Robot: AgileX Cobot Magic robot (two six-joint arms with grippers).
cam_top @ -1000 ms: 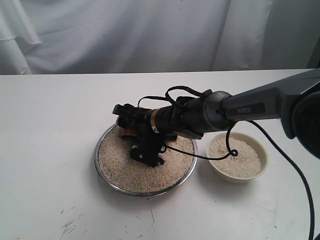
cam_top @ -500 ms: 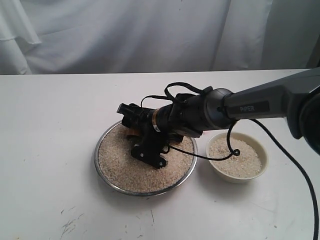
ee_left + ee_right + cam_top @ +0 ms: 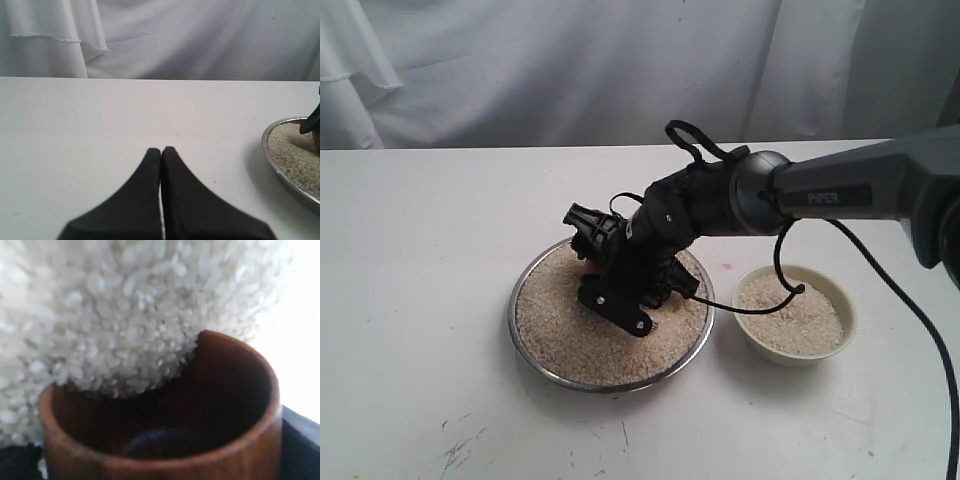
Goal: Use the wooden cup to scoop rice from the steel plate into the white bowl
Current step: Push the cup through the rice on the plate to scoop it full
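The steel plate (image 3: 512,318) sits mid-table, filled with rice (image 3: 560,325). My right gripper (image 3: 588,232) reaches across from the right and tilts down over the plate's far side. It is shut on the wooden cup (image 3: 160,440), which the gripper hides in the exterior view. In the right wrist view the cup's far rim is pushed into the rice (image 3: 110,315), and grains lap over its edge while the dark inside looks mostly bare. The white bowl (image 3: 847,300) stands just right of the plate and holds rice. My left gripper (image 3: 161,150) is shut and empty, held well above the table left of the plate (image 3: 280,165).
A black cable (image 3: 760,308) loops from the right arm down between plate and bowl. A white cloth backdrop (image 3: 520,70) hangs behind the white table (image 3: 420,250). Small dark scuffs mark the table's front left.
The right wrist has rolled and tipped downward, shifting slightly right over the plate. The cup's orange-brown side, visible before, is now hidden behind the gripper.
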